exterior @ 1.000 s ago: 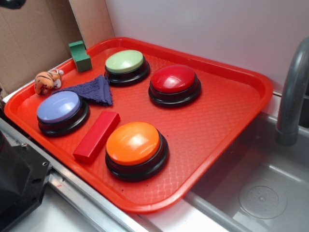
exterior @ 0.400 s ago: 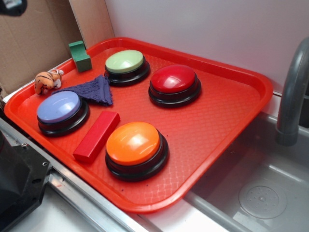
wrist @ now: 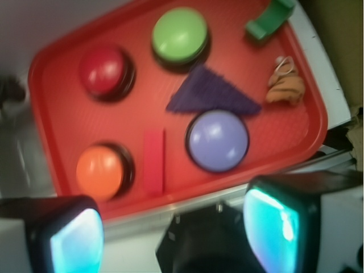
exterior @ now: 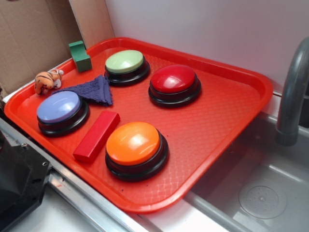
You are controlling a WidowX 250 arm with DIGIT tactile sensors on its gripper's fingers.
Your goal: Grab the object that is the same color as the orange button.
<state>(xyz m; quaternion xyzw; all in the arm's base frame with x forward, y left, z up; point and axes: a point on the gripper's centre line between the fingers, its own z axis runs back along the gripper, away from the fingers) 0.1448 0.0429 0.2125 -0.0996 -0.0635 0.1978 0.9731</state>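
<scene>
The hand (wrist: 173, 227) hangs high above the tray (wrist: 68, 122), fingers spread and empty. The plush tiger (wrist: 285, 88) lies at two o'clock in the wrist view, by the rim beside the purple cloth (wrist: 213, 95). Best to centre over its body and descend clear of the rim.

Gripper (wrist: 173, 227) high above the near edge of the red tray (wrist: 68, 131), pointing down, 2 fingers (wrist: 273, 224) spread wide apart, nothing between them, touching nothing
</scene>
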